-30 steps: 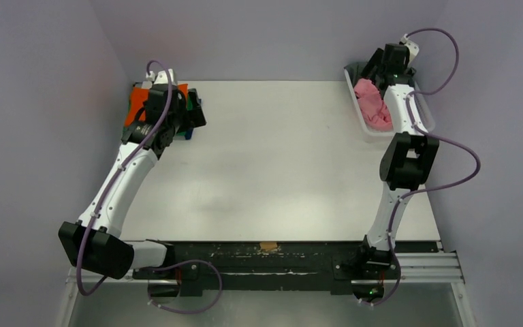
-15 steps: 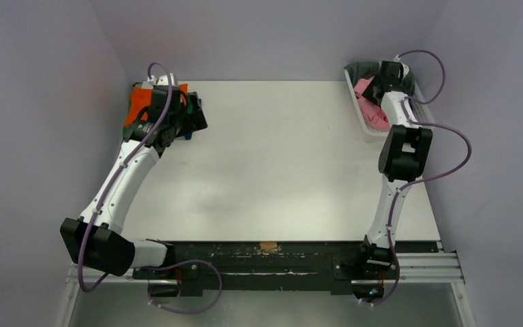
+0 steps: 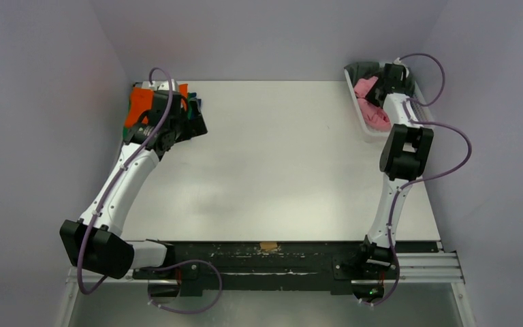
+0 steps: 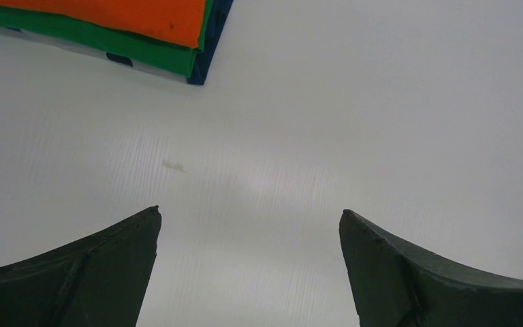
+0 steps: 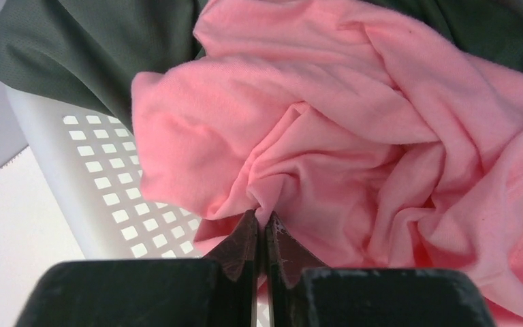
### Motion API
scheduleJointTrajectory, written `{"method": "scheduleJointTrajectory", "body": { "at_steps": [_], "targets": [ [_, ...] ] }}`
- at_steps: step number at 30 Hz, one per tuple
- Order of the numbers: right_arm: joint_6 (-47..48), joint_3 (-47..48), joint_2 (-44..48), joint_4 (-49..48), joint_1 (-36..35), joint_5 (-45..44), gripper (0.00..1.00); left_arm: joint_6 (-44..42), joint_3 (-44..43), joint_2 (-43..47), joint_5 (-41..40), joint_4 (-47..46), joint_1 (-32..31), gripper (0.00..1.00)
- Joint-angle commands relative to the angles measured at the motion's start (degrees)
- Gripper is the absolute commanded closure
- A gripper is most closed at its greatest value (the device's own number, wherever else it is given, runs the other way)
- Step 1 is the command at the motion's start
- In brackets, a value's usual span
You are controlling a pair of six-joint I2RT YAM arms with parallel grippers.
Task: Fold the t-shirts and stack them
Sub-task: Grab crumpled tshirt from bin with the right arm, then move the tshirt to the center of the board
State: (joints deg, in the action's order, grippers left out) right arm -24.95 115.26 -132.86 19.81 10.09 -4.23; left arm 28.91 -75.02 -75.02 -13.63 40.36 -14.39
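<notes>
A crumpled salmon pink t-shirt (image 5: pixel 354 129) lies in the white slotted basket (image 5: pixel 102 191) at the table's back right, on a dark grey t-shirt (image 5: pixel 75 54). My right gripper (image 5: pixel 262 219) is shut on a pinched fold of the pink t-shirt (image 3: pixel 368 102). At the back left is a folded stack with an orange t-shirt (image 4: pixel 129 13) on top of a green t-shirt (image 4: pixel 109 44) and a dark blue layer beneath. My left gripper (image 4: pixel 248 218) hangs open over bare table just in front of that stack (image 3: pixel 139 105), holding nothing.
The white table (image 3: pixel 272 157) spreads between the two arms. Purple-grey walls close in on the left, back and right. The basket (image 3: pixel 355 102) sits against the right wall, at the table's edge.
My right gripper has dropped into the basket and shut on the pink t-shirt. The left arm has drawn slightly back from the stack, still open.
</notes>
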Motion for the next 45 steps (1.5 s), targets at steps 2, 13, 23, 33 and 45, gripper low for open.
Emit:
{"method": "scheduleJointTrajectory", "body": {
  "at_steps": [2,13,23,33,45],
  "targets": [
    [-0.54,1.20,2.60,-2.48,0.11,2.51,1.00,-1.06,1.18,3.62,-0.07,-0.44,-0.11,0.00],
    [-0.49,-0.93,24.68,-3.18,-2.00,9.40,1.00,-0.86,4.80,6.91,1.29,-4.49,-0.11,0.00],
    [1.05,7.30,36.01,-2.66,-12.97,26.30,1.00,-0.66,6.30,9.22,1.28,-5.85,-0.03,0.00],
    [-8.92,15.40,33.76,-12.46,-21.27,46.33,1.00,-0.87,6.52,12.72,-2.81,-5.53,0.35,0.00],
    [-7.83,-10.30,42.10,-12.51,-23.21,52.10,1.00,4.82,7.53,14.79,-4.68,-2.97,3.12,0.00]
  ]
}}
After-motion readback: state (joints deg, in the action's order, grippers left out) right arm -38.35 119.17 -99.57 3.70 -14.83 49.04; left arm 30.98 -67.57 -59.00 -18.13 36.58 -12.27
